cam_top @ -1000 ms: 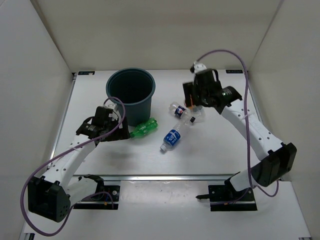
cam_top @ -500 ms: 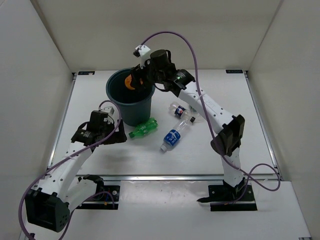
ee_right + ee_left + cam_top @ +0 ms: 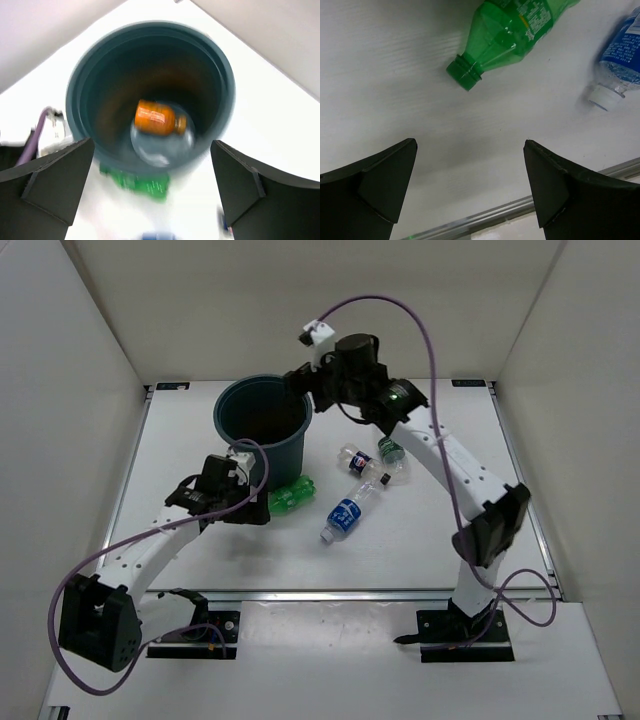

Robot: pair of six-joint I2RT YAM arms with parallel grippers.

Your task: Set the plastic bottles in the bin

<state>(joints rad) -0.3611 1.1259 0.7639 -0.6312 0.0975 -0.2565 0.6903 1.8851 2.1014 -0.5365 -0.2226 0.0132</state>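
Now orange bottle [image 3: 159,118] released, in bin [image 3: 200,65]; right tool [image 3: 152,144] apart above, left tool [image 3: 470,142] apart by green bottle [image 3: 512,25].

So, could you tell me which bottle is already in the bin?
The short orange bottle: it alone is inside the bin; the green bottle and blue-labelled bottle lie on the table.
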